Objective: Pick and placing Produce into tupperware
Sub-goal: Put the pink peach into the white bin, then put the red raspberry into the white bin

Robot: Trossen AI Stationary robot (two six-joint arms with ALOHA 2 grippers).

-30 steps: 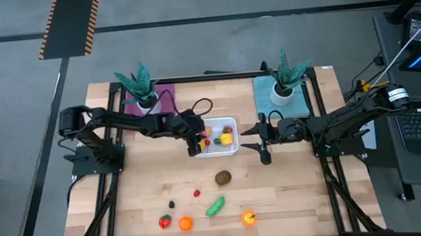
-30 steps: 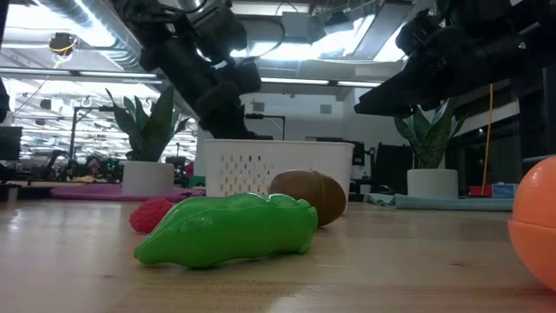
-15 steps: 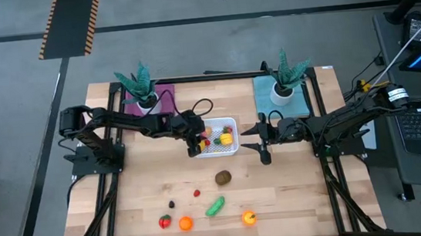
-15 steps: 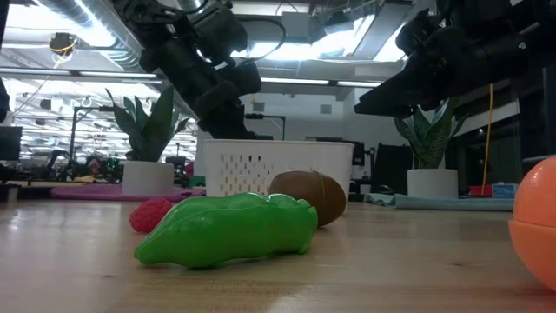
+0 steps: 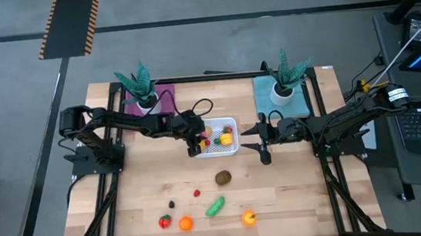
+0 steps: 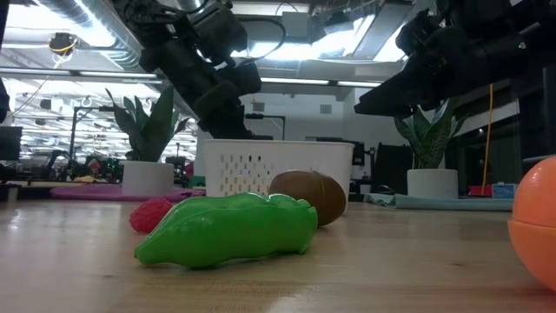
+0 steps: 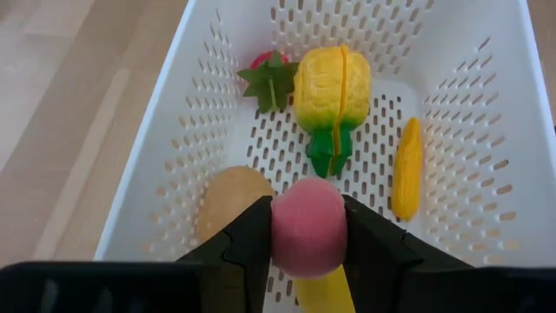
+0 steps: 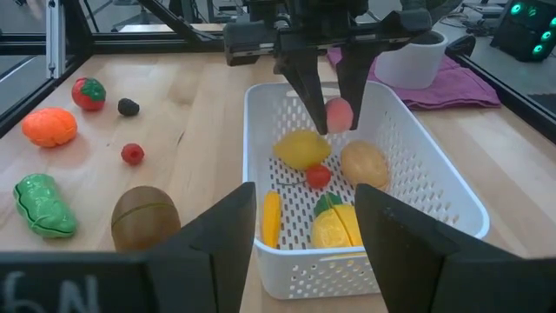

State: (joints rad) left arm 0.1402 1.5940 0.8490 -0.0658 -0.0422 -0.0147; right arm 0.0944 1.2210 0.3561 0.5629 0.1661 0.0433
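Observation:
The white tupperware (image 5: 233, 148) stands mid-table and holds several Produce pieces: a yellow pineapple (image 7: 332, 87), a red piece with a green leaf (image 7: 268, 71), a yellow ear (image 7: 407, 169) and a tan piece (image 7: 228, 198). My left gripper (image 5: 195, 143) hangs over the tupperware's left end, shut on a pink round fruit (image 7: 308, 228). My right gripper (image 5: 263, 138) waits open just right of the tupperware, with nothing between its fingers. More Produce lies on the near table: a brown piece (image 5: 223, 177), a green piece (image 5: 216, 206) and orange pieces (image 5: 185, 223). My left gripper pinches the pink fruit by two opposite sides (image 7: 280, 233) between its two fingers (image 8: 306, 87), at their free ends. The fingers slant down from the table's left side. The fruit is lifted clear above the pieces inside the tupperware (image 8: 287, 261).
Two potted plants (image 5: 139, 86) (image 5: 283, 78) stand on mats at the table's far edge. A small red piece (image 5: 197, 192), a dark one (image 5: 171, 204) and a red one (image 5: 165, 221) lie near the front. Bare wood shows between the tupperware and these.

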